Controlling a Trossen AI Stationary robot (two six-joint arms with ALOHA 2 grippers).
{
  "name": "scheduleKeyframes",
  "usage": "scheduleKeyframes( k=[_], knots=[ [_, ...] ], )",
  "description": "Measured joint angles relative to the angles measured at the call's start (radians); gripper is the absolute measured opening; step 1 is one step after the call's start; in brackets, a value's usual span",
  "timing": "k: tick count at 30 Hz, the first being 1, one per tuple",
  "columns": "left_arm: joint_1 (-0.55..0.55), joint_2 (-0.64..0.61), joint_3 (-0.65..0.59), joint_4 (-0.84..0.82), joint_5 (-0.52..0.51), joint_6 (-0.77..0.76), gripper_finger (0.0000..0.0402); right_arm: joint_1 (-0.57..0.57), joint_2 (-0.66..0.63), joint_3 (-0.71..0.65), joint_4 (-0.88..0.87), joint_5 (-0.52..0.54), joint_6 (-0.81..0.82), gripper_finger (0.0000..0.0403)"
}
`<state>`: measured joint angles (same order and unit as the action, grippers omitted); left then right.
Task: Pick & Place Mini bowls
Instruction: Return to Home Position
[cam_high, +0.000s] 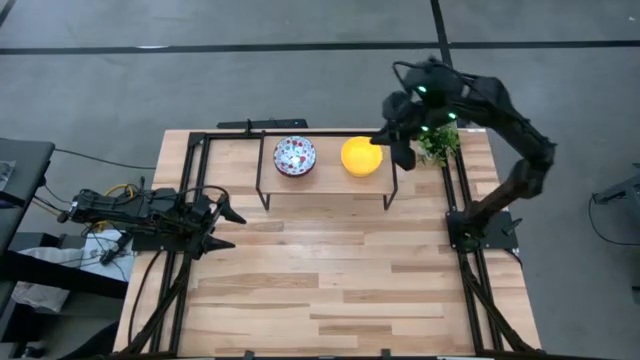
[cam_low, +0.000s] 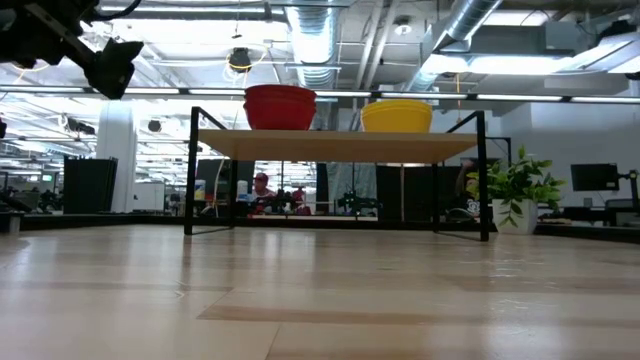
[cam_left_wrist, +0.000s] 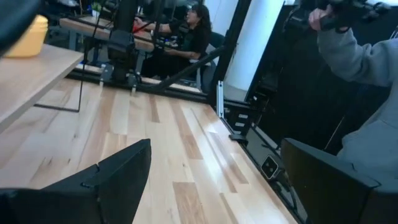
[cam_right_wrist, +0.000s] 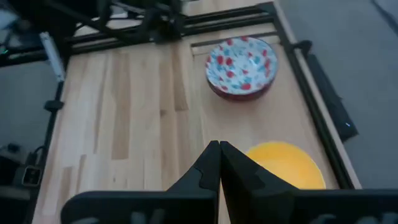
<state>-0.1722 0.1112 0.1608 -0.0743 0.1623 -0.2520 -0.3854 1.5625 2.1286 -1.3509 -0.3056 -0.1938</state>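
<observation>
Bowl stacks: we count two, side by side on the shelf (cam_high: 325, 176), apart and not touching.
Yellow bowls (cam_high: 361, 156): one stack, plain glossy yellow, on the shelf end nearer the plant.
Speckled bowls (cam_high: 294, 156): one stack; the top bowl is white inside with red and blue flecks, and red outside (cam_low: 280, 107) in the low view.
Bowls per stack: we cannot count them; from above only the top bowl shows, and from the side the rims merge.
Shelf: one, a pale wooden board on thin black legs, standing at the far edge of the tabletop (cam_high: 330, 285).
Right hand (cam_high: 383, 139): raised above the shelf just beside the yellow stack, fingers (cam_right_wrist: 205, 169) pressed together, holding nothing.
Left hand (cam_high: 228, 229): at the left edge of the tabletop, well apart from the shelf, fingers (cam_left_wrist: 118, 180) spread, empty.
Plant (cam_high: 437, 143): one, small and green, partly covered by the right arm.
People: at least two people in the room beyond; one grey sleeve (cam_left_wrist: 364, 62), cut off at the picture's edge.
</observation>
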Motion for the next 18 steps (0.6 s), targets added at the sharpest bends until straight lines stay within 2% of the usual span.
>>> scheduleKeyframes(
  k=[4, 11, 15, 18],
  knots=[
    [0.0, 0.0, 0.0, 0.03, 0.0, 0.007, 0.0356, 0.041, -0.135, -0.164, 0.085, 0.095, 0.08, 0.0],
    [0.0, 0.0, 0.0, 0.03, 0.0, 0.008, 0.0356, 0.142, -0.42, -0.661, 0.463, 0.135, 0.227, 0.0],
    [0.0, 0.0, 0.0, 0.031, -0.003, 0.008, 0.0356, 0.216, -0.557, -0.917, 0.632, 0.208, 0.347, 0.0],
    [0.0, 0.0, 0.0, 0.031, -0.009, 0.008, 0.0356, 0.274, -0.648, -1.059, 0.727, 0.276, 0.423, 0.0]
  ],
)
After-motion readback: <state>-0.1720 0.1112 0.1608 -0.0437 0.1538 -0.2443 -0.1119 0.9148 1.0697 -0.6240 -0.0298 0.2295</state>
